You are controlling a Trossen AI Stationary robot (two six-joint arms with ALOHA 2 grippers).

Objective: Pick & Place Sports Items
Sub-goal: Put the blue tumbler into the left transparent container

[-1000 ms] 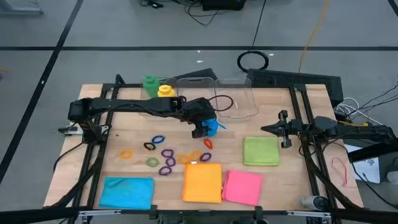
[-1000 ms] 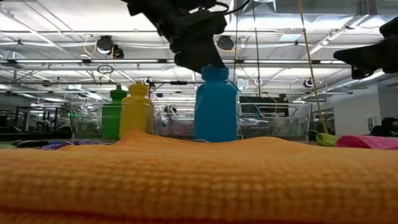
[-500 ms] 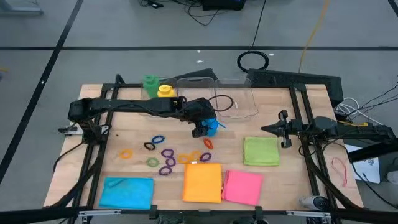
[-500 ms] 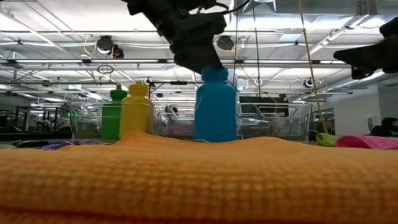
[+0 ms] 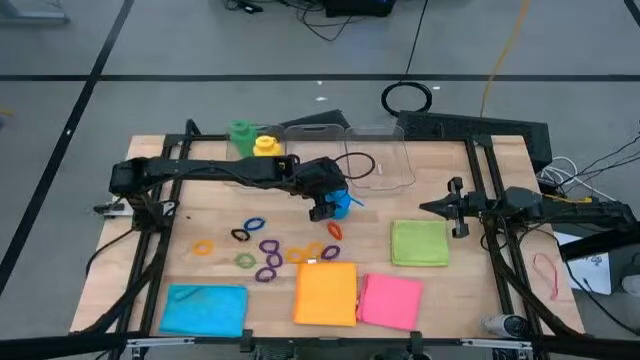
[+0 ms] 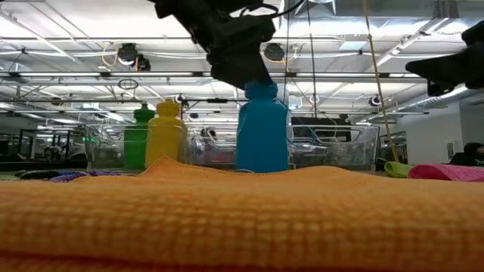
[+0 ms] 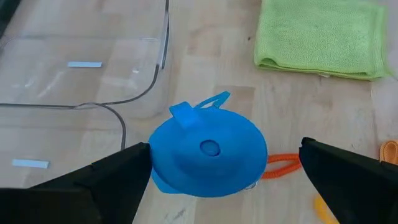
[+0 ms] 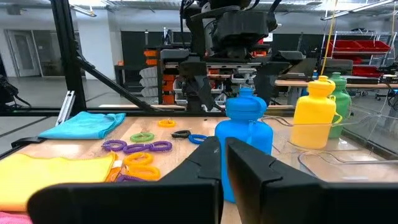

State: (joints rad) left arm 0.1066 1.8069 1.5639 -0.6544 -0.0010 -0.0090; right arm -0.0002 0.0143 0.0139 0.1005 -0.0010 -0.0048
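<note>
Mid-table, by the clear bin (image 5: 375,165) | left gripper (image 5: 325,207) spread wide, straddling blue bottle's (image 7: 208,149) cap, no clamp | right gripper (image 5: 456,208) closed, empty, beside green cloth (image 5: 419,243)

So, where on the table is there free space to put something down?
Bare wood lies between the blue bottle and the green cloth, and left of the rings, above the blue cloth. It is crowded along the near edge, where the orange cloth touches the pink cloth.
</note>
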